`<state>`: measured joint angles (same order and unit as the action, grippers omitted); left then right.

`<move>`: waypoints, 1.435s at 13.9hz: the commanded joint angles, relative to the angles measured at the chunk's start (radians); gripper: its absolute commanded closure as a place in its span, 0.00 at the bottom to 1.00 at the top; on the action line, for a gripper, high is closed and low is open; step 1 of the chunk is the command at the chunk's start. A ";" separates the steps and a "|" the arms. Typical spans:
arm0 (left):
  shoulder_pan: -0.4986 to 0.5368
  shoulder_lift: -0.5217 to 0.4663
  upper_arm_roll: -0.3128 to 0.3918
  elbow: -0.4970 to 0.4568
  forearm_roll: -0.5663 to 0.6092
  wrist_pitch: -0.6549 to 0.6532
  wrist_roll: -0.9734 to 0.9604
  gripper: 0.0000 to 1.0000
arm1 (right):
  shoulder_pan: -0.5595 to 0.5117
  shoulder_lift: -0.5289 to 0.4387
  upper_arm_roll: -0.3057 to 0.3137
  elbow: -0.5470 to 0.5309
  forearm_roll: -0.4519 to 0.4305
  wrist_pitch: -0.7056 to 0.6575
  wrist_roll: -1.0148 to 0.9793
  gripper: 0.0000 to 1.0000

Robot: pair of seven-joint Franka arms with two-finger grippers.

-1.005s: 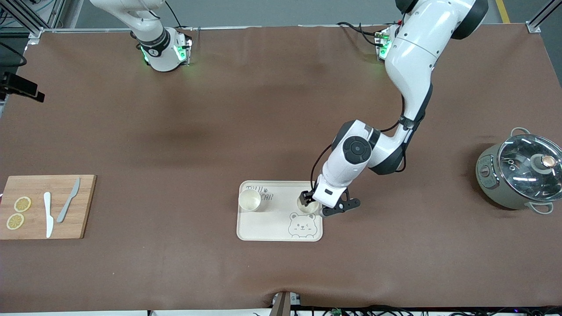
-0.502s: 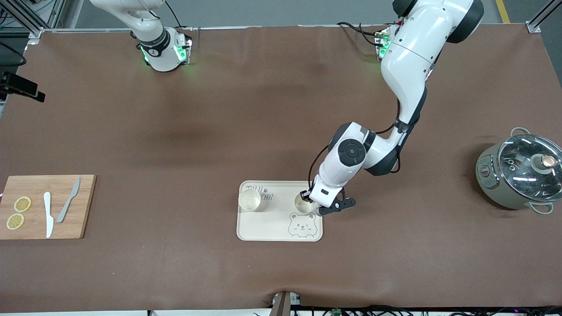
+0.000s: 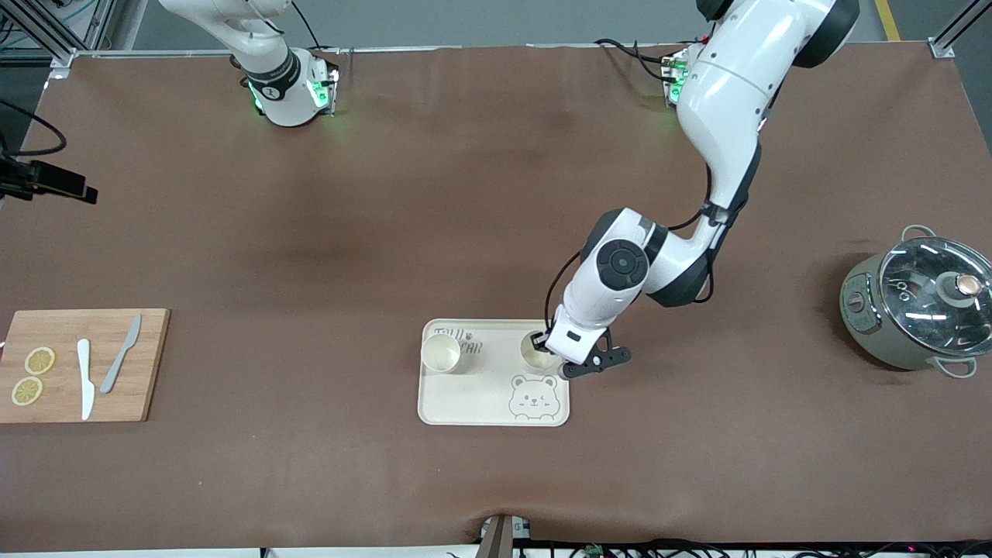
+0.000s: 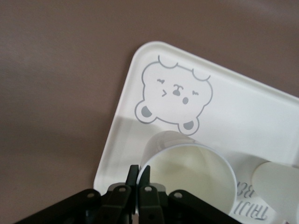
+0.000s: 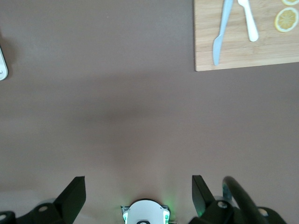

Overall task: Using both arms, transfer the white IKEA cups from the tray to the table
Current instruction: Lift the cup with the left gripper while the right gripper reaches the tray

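1. Pinched tight on the rim wall of the nearer-at-hand white cup (image 4: 187,172) by the left gripper (image 4: 138,184), fingers pressed together with the thin wall between them, one inside the mouth and one outside.
2. Closed within the last second: spread around the rim a second ago, clamped now. Judged as the grasp made and the lift the next step.
3. Cup seen tilted in the left wrist view, its base apparently off or barely on the tray (image 3: 473,403); shifted a little toward the lettered edge compared with a second ago. Lift possibly begun; cannot tell for certain.
4. Just beside the gripped cup, the bear-face drawing (image 3: 533,397) on the tray floor, nearer the front camera.
5. Farther out along the tray, toward the right arm's end, the second white cup (image 3: 440,353), upright by the lettering and untouched.
6. Around the tray, bare table (image 3: 496,232) for the set-down; neither cup on it yet.
7. Well apart, the right gripper (image 5: 138,191) held high near its own base, fingers spread wide and empty, already moving down and toward the table.
8. Risk judged: thin-rim pinch, so possible swing or slip of the cup during the carry.
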<state>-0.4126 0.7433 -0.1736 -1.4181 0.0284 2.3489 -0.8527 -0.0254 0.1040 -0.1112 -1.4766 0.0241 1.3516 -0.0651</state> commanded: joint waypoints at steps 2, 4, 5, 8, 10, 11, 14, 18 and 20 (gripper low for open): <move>0.024 -0.136 0.022 -0.022 0.025 -0.123 0.004 1.00 | 0.027 0.118 0.007 0.025 0.025 0.098 -0.001 0.00; 0.070 -0.166 0.023 -0.027 0.025 -0.155 0.067 1.00 | 0.053 0.173 0.007 0.025 0.029 0.156 0.005 0.00; 0.093 -0.176 0.022 -0.025 0.024 -0.183 0.084 1.00 | 0.062 0.201 0.005 0.025 0.049 0.179 0.008 0.00; 0.176 -0.202 0.009 -0.039 0.016 -0.265 0.092 1.00 | 0.070 0.265 0.005 0.022 0.131 0.269 0.033 0.00; 0.208 -0.216 0.011 -0.077 0.016 -0.325 0.078 1.00 | 0.091 0.339 0.005 0.024 0.202 0.355 0.175 0.00; 0.230 -0.228 0.009 -0.102 0.019 -0.324 0.087 1.00 | 0.114 0.373 0.005 0.024 0.236 0.406 0.235 0.00; 0.270 -0.257 0.011 -0.178 0.016 -0.327 0.087 1.00 | 0.200 0.453 0.005 0.024 0.249 0.552 0.434 0.00; 0.304 -0.271 0.017 -0.286 0.019 -0.315 0.061 1.00 | 0.263 0.522 0.007 0.022 0.321 0.642 0.568 0.00; 0.346 -0.277 0.014 -0.347 0.022 -0.272 0.028 1.00 | 0.321 0.545 0.005 0.024 0.385 0.710 0.707 0.00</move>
<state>-0.1046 0.5150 -0.1508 -1.6707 0.0306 2.0297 -0.7895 0.2507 0.6263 -0.0971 -1.4766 0.3511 2.0234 0.5253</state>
